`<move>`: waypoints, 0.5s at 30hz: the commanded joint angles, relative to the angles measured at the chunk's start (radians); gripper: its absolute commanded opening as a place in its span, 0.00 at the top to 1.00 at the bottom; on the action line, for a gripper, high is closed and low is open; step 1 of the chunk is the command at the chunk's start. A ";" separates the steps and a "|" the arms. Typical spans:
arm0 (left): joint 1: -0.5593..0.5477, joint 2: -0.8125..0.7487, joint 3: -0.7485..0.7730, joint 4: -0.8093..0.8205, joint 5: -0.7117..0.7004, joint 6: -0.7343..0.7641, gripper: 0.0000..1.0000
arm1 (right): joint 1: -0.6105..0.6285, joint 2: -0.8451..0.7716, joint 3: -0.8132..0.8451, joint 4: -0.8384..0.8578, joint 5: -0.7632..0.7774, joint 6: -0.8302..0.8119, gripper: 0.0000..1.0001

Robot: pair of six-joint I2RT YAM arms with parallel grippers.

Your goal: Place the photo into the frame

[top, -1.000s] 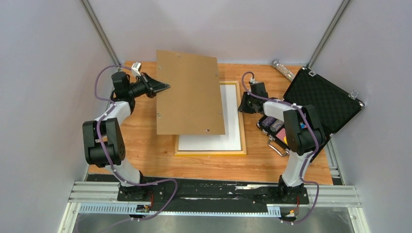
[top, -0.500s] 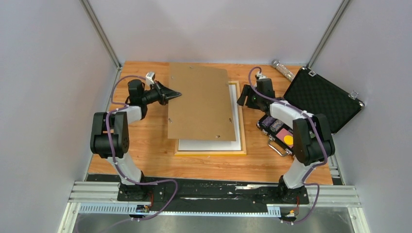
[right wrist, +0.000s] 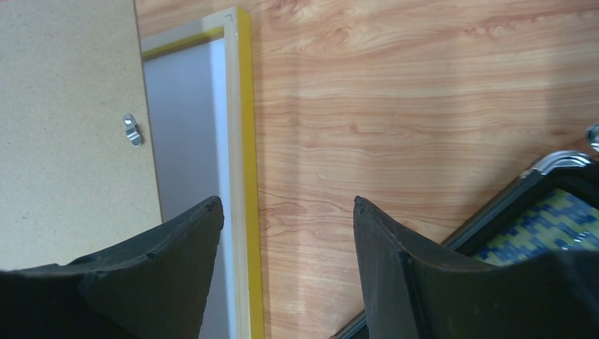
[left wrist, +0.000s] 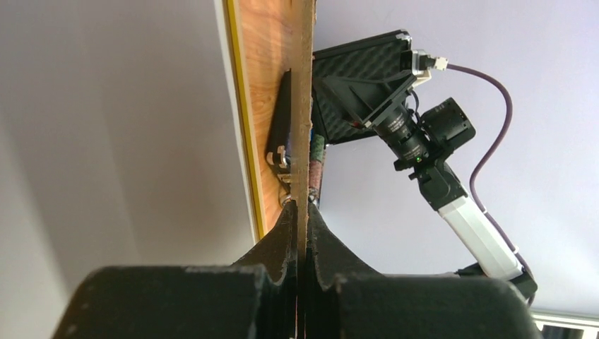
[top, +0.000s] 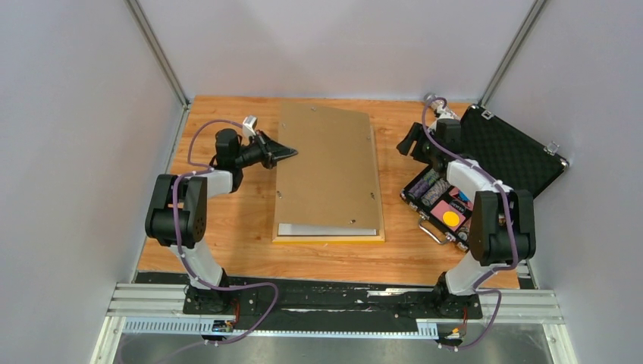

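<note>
Grey walls enclose a wooden table. The left gripper is clamped on the left edge of a brown backing board, its two fingers pressed flat against either face. That board lies over the frame, which sits flat at the middle of the table with its yellow near rail toward the table's near edge. A pale strip shows inside the frame past the board's near end; whether it is the photo's back cannot be told. The right gripper hangs with its jaws apart and holds nothing, above bare wood just right of the frame. An open black case rests by the table's right edge.
</note>
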 commanded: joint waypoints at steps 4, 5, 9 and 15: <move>-0.009 0.019 -0.009 0.179 -0.016 -0.069 1.00 | -0.029 -0.094 -0.026 0.106 -0.076 -0.034 0.34; -0.010 0.028 -0.010 0.188 -0.017 -0.069 1.00 | -0.029 -0.099 -0.028 0.108 -0.076 -0.035 0.34; -0.013 0.053 -0.007 0.194 -0.010 -0.064 1.00 | -0.030 -0.108 -0.035 0.115 -0.076 -0.040 0.34; -0.013 0.057 0.000 0.150 -0.003 -0.024 1.00 | -0.029 -0.103 -0.055 0.131 -0.082 -0.037 0.34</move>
